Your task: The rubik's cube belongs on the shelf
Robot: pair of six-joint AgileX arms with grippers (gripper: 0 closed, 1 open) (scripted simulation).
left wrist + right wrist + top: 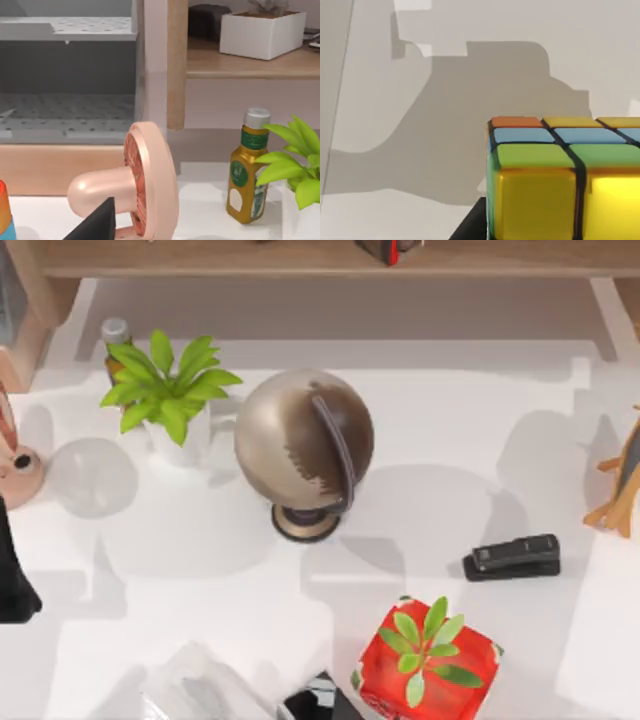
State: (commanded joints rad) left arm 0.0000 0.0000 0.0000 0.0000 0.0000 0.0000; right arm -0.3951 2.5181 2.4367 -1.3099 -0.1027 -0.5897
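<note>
While the rubik's cube point(565, 180) looms close under our right wrist camera, pressed against a dark finger edge point(470, 225) of the right gripper, we judge that this arm carries it, though we cannot tell from these pictures how the fingers stand around it. Below the cube lies only white tabletop point(470, 60) crossed by shadows, so it appears to be held above the table and away from the shelf point(300, 258), the tan plank along the far edge of the top view.

To do the carry well, we would keep the cube level, lift it high enough to pass over the globe point(304, 445) and the potted plant point(168, 385), and bring it down on a bare stretch of plank, apart from the dark object point(390, 248) already standing there.

Our left arm point(15, 580) sits parked at the table's left edge, beside the pink fan point(145, 185) and the gold bottle point(247, 170).
</note>
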